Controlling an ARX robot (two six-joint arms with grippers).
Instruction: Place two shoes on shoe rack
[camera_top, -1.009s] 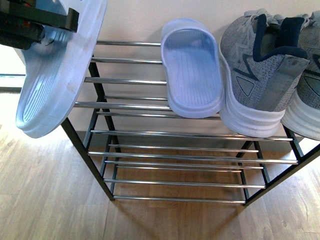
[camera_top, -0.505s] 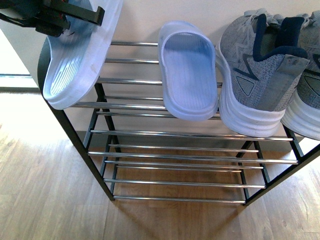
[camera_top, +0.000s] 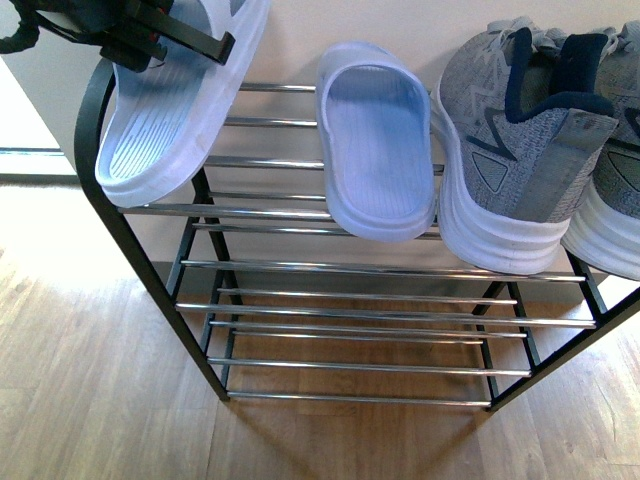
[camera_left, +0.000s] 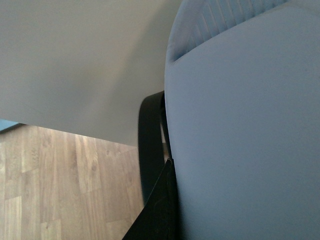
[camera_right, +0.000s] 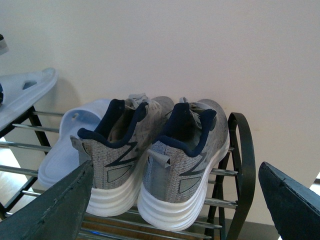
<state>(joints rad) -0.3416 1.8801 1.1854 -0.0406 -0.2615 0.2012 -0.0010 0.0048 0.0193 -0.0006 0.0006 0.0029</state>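
My left gripper (camera_top: 150, 40) is shut on a pale blue slide sandal (camera_top: 160, 120), held tilted over the left end of the shoe rack's top shelf (camera_top: 280, 165). I cannot tell whether it touches the bars. In the left wrist view the sandal (camera_left: 240, 125) fills the picture beside the rack's black frame (camera_left: 150, 150). The other sandal (camera_top: 372, 150) lies on the top shelf next to two grey sneakers (camera_top: 510, 140). My right gripper (camera_right: 172, 205) is open, back from the sneakers' (camera_right: 182, 160) heels and apart from them.
Lower chrome shelves (camera_top: 350, 330) of the rack hold nothing. A pale wall stands directly behind the rack. Wood flooring (camera_top: 90, 400) spreads in front and to the left. The rack's rounded right side frame (camera_right: 242, 165) stands by the right sneaker.
My left gripper has carried the sandal to the right and toward the rack, from left of the frame to above the top shelf's left end. Other shoes have barely shifted.
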